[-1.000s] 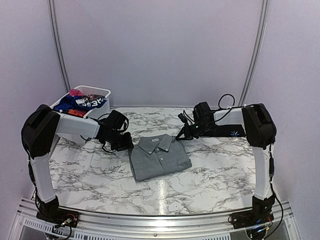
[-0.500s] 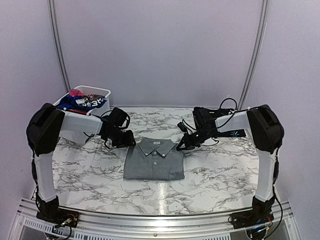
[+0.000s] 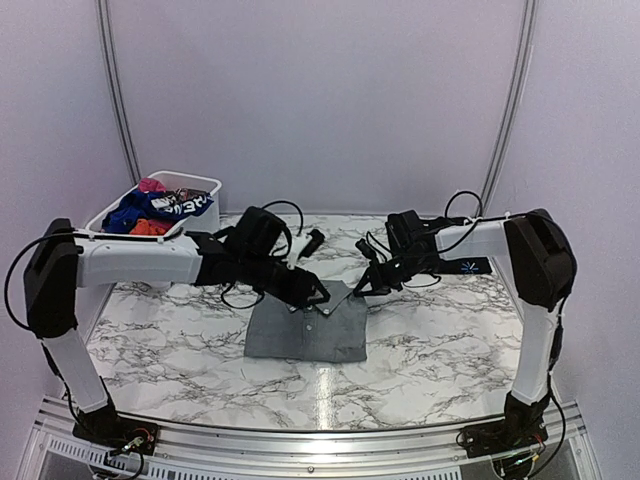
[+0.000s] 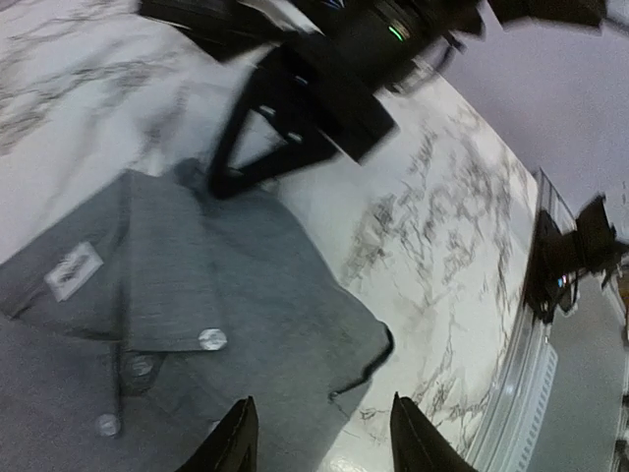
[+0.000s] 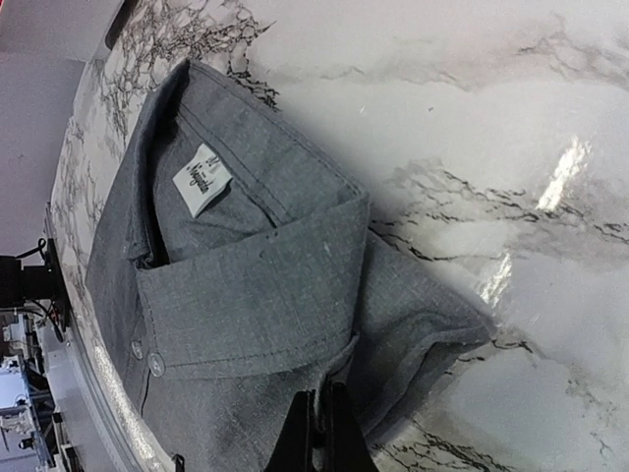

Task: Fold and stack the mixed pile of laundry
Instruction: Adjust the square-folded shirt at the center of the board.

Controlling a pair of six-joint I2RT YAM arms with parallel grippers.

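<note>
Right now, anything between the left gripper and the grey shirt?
Nothing visible. The left gripper hangs open just above the grey shirt, near its collar, and the wrist view shows only fabric and table beneath it. The right gripper, closed, sits at the shirt's other shoulder, off to the side.

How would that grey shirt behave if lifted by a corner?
Probably floppy: the grey shirt lies in soft folds, so it would likely sag and unfold. Thin cloth, probably light. It may slide on the glossy table.

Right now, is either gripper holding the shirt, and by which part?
The right gripper pinches the grey shirt at its shoulder edge; the left gripper is open, holding nothing.
</note>
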